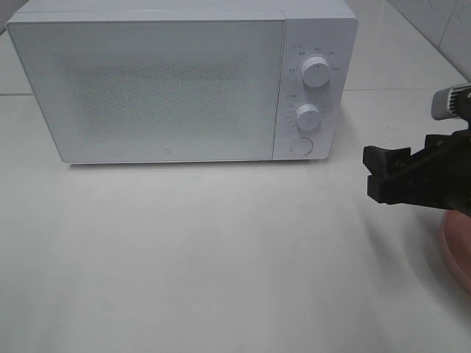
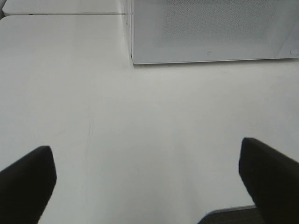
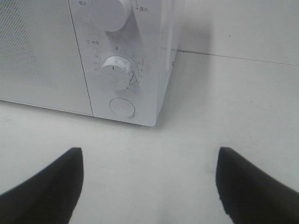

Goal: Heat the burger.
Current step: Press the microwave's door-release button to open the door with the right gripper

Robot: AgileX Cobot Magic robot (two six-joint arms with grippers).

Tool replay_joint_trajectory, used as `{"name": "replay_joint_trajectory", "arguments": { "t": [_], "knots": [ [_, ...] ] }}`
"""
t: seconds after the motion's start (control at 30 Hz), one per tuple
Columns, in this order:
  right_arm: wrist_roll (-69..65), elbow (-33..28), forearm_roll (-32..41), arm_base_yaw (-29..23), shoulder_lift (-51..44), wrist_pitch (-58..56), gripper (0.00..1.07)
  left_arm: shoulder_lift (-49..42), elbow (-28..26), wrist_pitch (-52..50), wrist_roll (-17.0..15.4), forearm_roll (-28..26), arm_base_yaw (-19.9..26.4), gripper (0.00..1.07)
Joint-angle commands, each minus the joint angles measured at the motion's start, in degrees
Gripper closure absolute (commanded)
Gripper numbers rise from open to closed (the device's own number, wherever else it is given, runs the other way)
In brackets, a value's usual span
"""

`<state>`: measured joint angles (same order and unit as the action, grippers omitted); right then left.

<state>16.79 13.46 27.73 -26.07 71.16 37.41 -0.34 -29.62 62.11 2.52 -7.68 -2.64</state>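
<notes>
Bare table [image 1: 184,279] lies nearest; the left gripper [image 2: 147,186] hangs spread over it. Farther back, the microwave [image 1: 147,81] is shut. At near right the right gripper [image 1: 381,175], spread too, hovers by a pink plate [image 1: 458,254]. No burger shows, perhaps hidden there. Likely light, soft, layered: grip low across the bun, gently.

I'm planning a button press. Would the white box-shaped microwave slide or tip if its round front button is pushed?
The white box-shaped microwave looks wide and low, so tipping seems unlikely. It sits on a smooth white table, so a hard press on the round white button might slide it back.
</notes>
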Motion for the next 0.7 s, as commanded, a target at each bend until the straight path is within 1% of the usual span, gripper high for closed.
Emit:
{"name": "replay_joint_trajectory", "arguments": {
  "t": [0.03, 0.07, 0.13, 0.17, 0.2, 0.23, 0.3, 0.33, 0.4, 0.43, 0.53, 0.6, 0.63, 0.7],
  "knots": [
    [3.61, -0.06, 5.96, -4.01, 2.35, 4.70, 0.32, -0.57, 0.11, -0.80, -0.06, -0.46, 0.11, 0.07],
    [3.61, -0.06, 5.96, -4.01, 2.35, 4.70, 0.32, -0.57, 0.11, -0.80, -0.06, -0.46, 0.11, 0.07],
    [5.16, -0.06, 11.17, -8.71, 5.27, 10.03, 0.32, -0.57, 0.11, -0.80, -0.06, -0.46, 0.11, 0.07],
    [5.16, -0.06, 11.17, -8.71, 5.27, 10.03, 0.32, -0.57, 0.11, -0.80, -0.06, -0.46, 0.11, 0.07],
    [5.39, -0.06, 12.78, -10.03, 6.13, 11.52, 0.32, -0.57, 0.11, -0.80, -0.06, -0.46, 0.11, 0.07],
    [5.44, -0.06, 15.53, -12.61, 7.91, 14.32, 0.32, -0.57, 0.11, -0.80, -0.06, -0.46, 0.11, 0.07],
    [5.44, -0.06, 16.79, -13.58, 8.59, 15.76, 0.32, -0.57, 0.11, -0.80, -0.06, -0.46, 0.11, 0.07],
    [5.44, -0.06, 18.79, -15.87, 10.20, 18.16, 0.32, -0.57, 0.11, -0.80, -0.06, -0.46, 0.11, 0.07],
    [5.44, 0.06, 19.60, -16.67, 10.89, 18.85, 0.32, -0.57, 0.11, -0.80, -0.06, -0.46, 0.11, 0.07],
    [5.44, 0.17, 21.54, -18.33, 12.38, 20.51, 0.32, -0.57, 0.11, -0.80, -0.06, -0.46, 0.11, 0.07],
    [5.44, 0.17, 22.69, -19.19, 13.06, 21.49, 0.32, -0.57, 0.11, -0.80, -0.06, -0.46, 0.11, 0.07],
    [5.44, 0.17, 27.39, -22.86, 15.36, 25.95, 0.32, -0.57, 0.11, -0.80, -0.06, -0.46, 0.11, 0.07],
    [5.44, 0.17, 27.39, -22.86, 15.36, 25.95, 0.32, -0.57, 0.11, -0.80, -0.06, -0.46, 0.11, 0.07],
    [5.44, 0.17, 28.82, -24.92, 16.84, 29.05, 0.32, -0.57, 0.11, -0.80, -0.06, -0.46, 0.11, 0.07]
  ]
}}
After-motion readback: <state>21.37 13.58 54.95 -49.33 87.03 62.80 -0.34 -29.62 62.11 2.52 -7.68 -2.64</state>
